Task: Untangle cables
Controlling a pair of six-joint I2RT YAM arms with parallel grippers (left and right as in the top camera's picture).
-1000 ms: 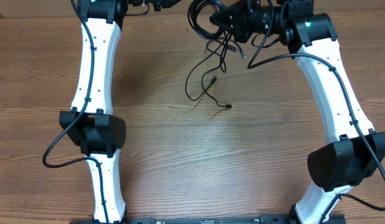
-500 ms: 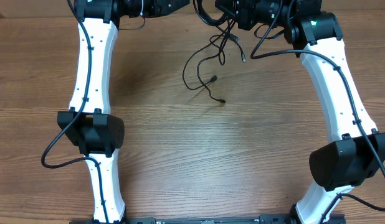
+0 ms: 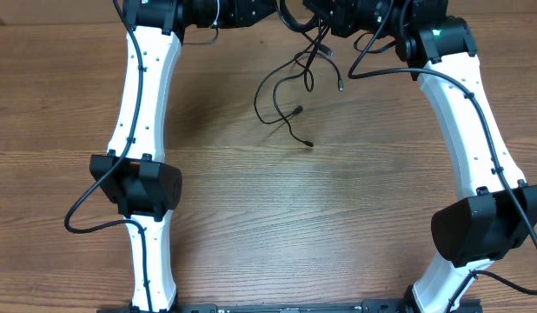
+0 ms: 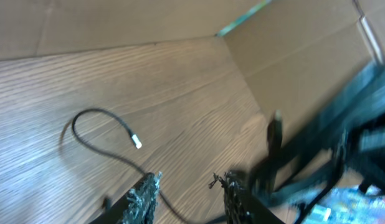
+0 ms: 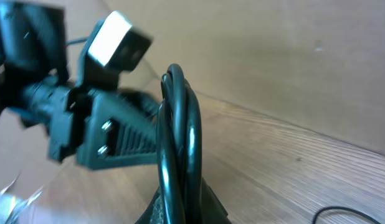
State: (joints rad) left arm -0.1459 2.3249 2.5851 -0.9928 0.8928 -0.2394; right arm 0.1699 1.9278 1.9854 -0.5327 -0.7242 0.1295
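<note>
Right pincer (image 5: pixel 180 210) clamps the looped cables (image 5: pixel 171 143), their loose ends dangling in the air below it. Left pincer (image 4: pixel 189 186), beside the right one, stands partly open, holding nothing.

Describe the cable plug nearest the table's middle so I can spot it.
Start at the table's far edge, where the right gripper holds the bunched cables. Follow the strands toward the near side to the plug hanging over bare wood. It is the farthest loose end from the bundle; the other two stop short.
</note>
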